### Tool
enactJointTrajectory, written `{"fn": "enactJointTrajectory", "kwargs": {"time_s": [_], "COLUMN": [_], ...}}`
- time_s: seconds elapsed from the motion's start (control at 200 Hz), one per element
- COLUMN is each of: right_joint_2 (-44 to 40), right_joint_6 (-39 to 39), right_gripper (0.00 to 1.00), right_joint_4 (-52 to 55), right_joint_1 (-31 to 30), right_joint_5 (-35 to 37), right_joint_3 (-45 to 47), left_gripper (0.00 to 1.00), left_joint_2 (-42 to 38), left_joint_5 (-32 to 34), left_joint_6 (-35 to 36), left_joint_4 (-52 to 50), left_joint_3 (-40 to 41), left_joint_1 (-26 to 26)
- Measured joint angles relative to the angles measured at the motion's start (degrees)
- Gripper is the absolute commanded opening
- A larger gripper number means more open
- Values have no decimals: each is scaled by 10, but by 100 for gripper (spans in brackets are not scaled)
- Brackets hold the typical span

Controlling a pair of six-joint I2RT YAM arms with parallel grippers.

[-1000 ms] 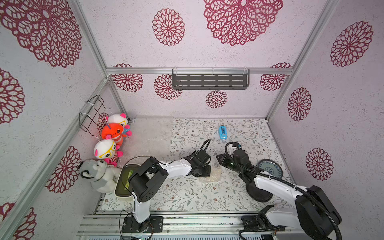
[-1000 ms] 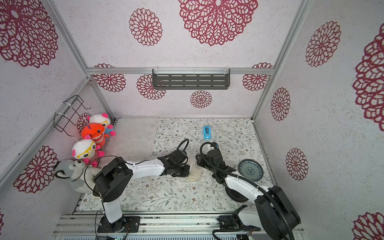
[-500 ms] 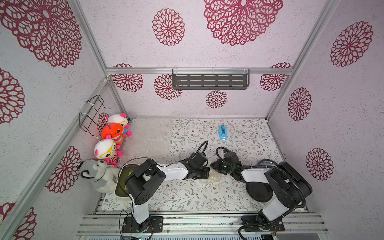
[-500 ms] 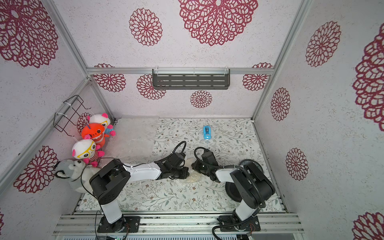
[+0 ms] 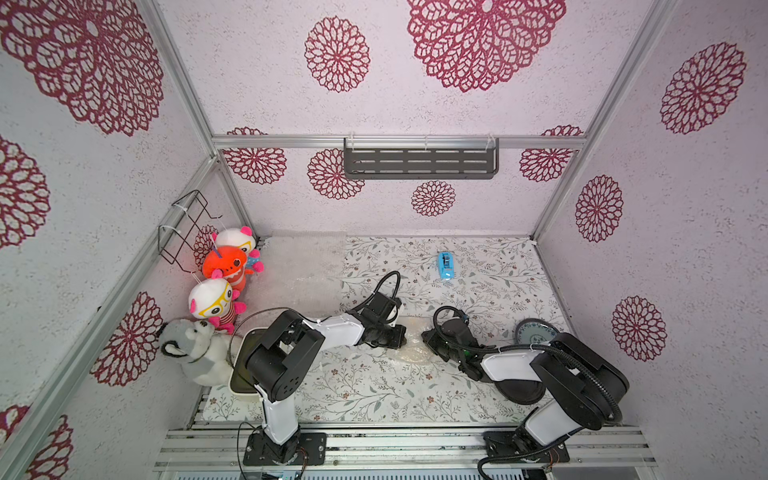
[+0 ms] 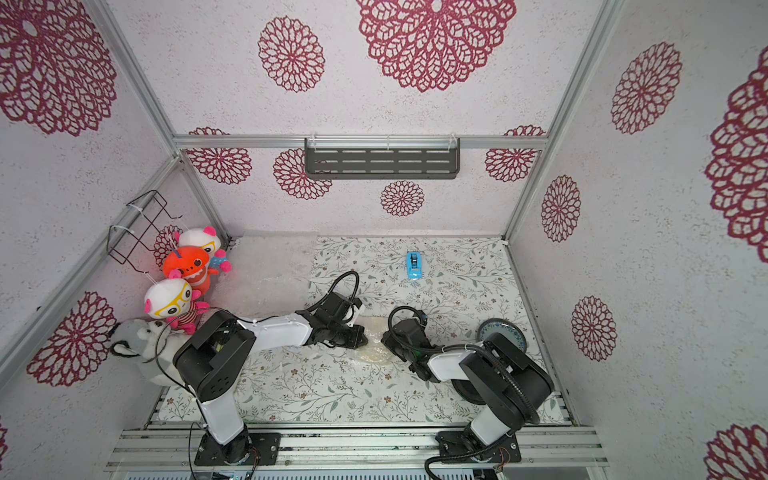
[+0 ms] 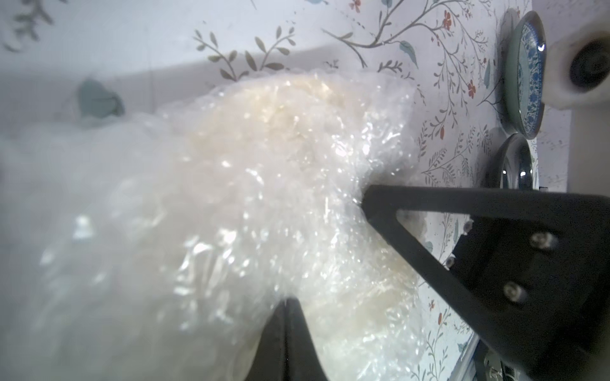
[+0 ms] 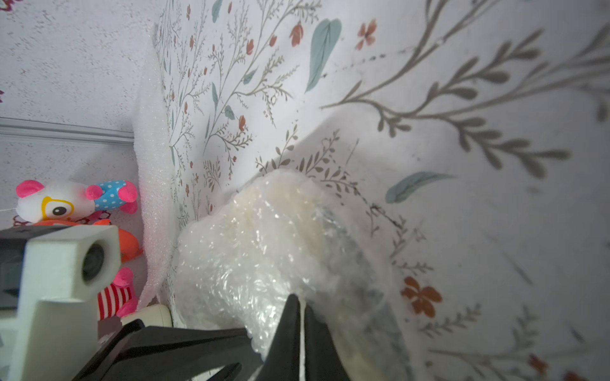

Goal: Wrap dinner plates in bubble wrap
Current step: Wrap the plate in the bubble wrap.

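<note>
Between the two grippers, in both top views, lies a cream dinner plate bundled in crinkled bubble wrap (image 5: 412,354) (image 6: 372,354). The left gripper (image 5: 401,337) (image 7: 286,301) is at the bundle's left side, jaws together, pinching the film. From the right, the right gripper (image 5: 428,340) (image 8: 300,299) is shut on a thin fold of the wrap. The bundle shows in both wrist views (image 7: 264,181) (image 8: 264,247). A blue-patterned plate (image 5: 536,330) (image 7: 525,76) and a glossy black plate (image 5: 519,390) (image 7: 508,165) sit at the right, partly under the right arm.
Spare bubble wrap sheets (image 5: 307,266) lie at the back left. A blue tape dispenser (image 5: 445,266) stands mid-back. A cream container (image 5: 239,374) sits at the front left under the left arm, beside plush toys (image 5: 216,299). A grey shelf (image 5: 419,162) hangs on the back wall.
The right arm has folded in, and its gripper moved left and forward onto the bundle and shut on the wrap. The left gripper has stayed at the bundle.
</note>
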State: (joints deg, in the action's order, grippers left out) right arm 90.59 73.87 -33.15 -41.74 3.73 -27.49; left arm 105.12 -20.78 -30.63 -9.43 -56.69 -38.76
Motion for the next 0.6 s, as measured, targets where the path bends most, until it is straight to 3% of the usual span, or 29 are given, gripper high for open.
{"fn": "enactJointTrajectory", "kwargs": {"time_s": [0.085, 0.235, 0.35, 0.495, 0.6], "right_joint_2": [7, 18, 18, 9, -27], "right_joint_6": [11, 19, 22, 12, -43], "right_gripper": [9, 9, 10, 25, 34], "right_joint_4": [-9, -24, -26, -24, 16], "right_joint_1": [-3, -3, -3, 2, 33], "right_joint_5": [8, 11, 10, 7, -18], "right_joint_3": [0, 0, 0, 0, -5], "left_gripper": [13, 2, 0, 0, 0], "left_joint_2": [-15, -26, -22, -19, -17], "left_joint_5": [3, 33, 60, 80, 85], "left_joint_6": [-2, -25, -62, -113, -139], "left_joint_4": [-21, -38, -28, 9, 32], "left_joint_3": [-5, -18, 3, 26, 37], "left_joint_1": [-8, -54, -73, -72, -72]}}
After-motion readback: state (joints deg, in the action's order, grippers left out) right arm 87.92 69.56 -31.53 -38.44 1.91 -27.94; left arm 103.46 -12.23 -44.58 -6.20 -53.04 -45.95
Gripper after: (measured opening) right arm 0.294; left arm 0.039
